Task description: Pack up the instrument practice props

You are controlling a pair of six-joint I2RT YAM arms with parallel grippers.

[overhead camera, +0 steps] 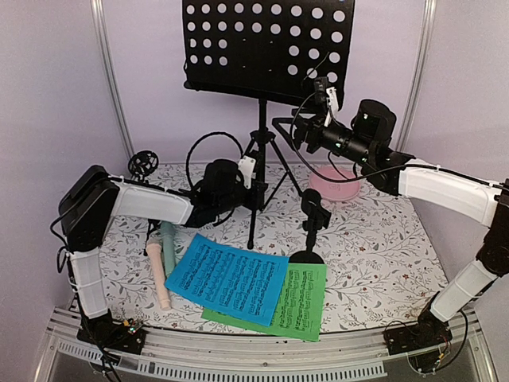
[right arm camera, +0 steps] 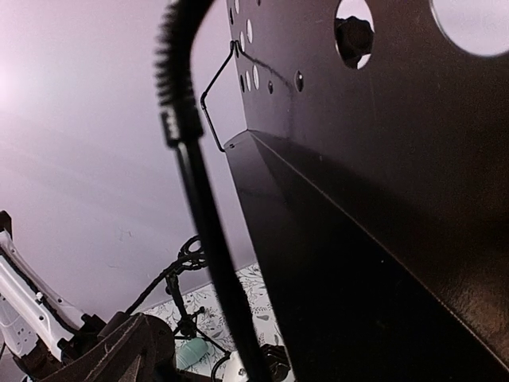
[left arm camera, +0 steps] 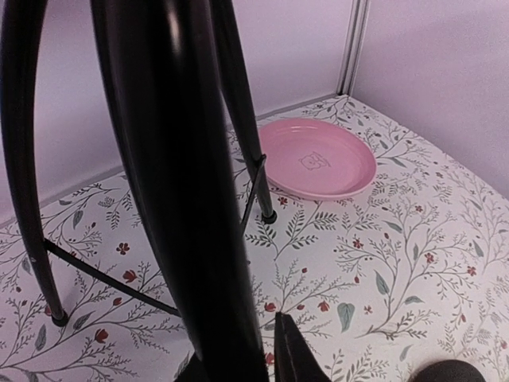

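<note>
Blue sheet (overhead camera: 227, 277) and green sheet (overhead camera: 298, 301) lie in front of music rack (overhead camera: 266, 48), toy recorders (overhead camera: 157, 274) at its left front, nothing packed yet. Left gripper (overhead camera: 253, 177) looks pinched on the rack's pole, low down; right gripper (overhead camera: 312, 127) spread beside the rack's lower lip. Step looks like: securing the rack. Next calls for right jaws closing on that lip, then a coordinated lift

Unreadable notation on blue sheet (overhead camera: 227, 278), green sheet (overhead camera: 306, 309)

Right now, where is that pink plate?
In the overhead view the pink plate sits far back on the right, beside the music stand's tripod legs and behind a small black mic support.
</note>
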